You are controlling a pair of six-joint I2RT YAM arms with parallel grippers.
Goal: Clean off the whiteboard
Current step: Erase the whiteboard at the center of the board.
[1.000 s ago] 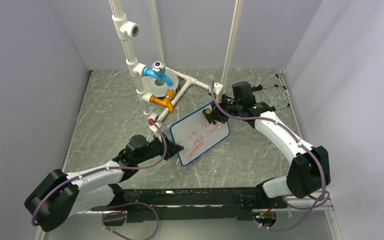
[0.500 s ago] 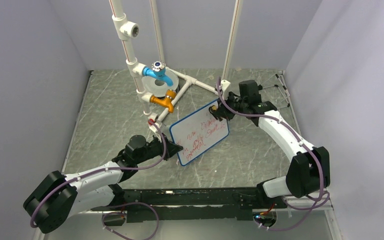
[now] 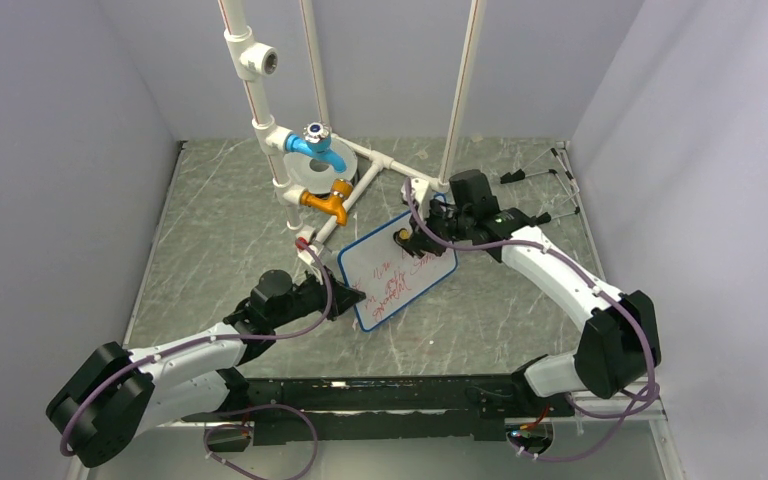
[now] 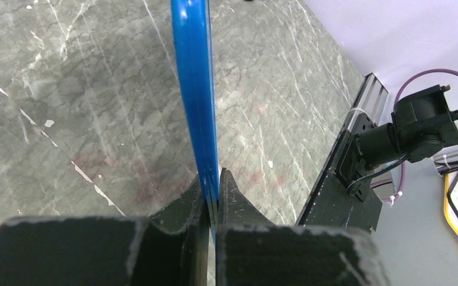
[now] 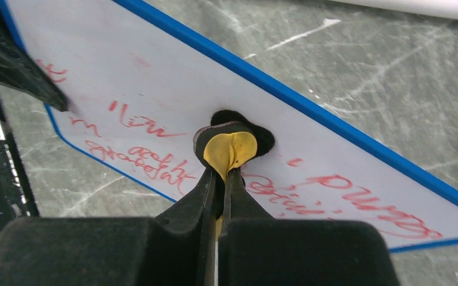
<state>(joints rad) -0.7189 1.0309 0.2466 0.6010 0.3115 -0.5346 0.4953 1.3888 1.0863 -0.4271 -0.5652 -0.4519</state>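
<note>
A: Where's the board [image 3: 397,268]?
B: Mid-table. Left gripper [image 4: 213,186] is clamped on its blue rim at the near-left edge. Can't tell if the rest touches the table [image 3: 210,240].
A: Right gripper [image 5: 219,174]?
B: Pinching a pad [image 5: 229,148], yellow core and black felt, pressed to the white face among red writing.
A: Handling?
B: Thin, light, stiff panel with a glossy, slick face. I'd guess it pivots under wipe pressure. The rim is the sane hold. Light strokes.
</note>
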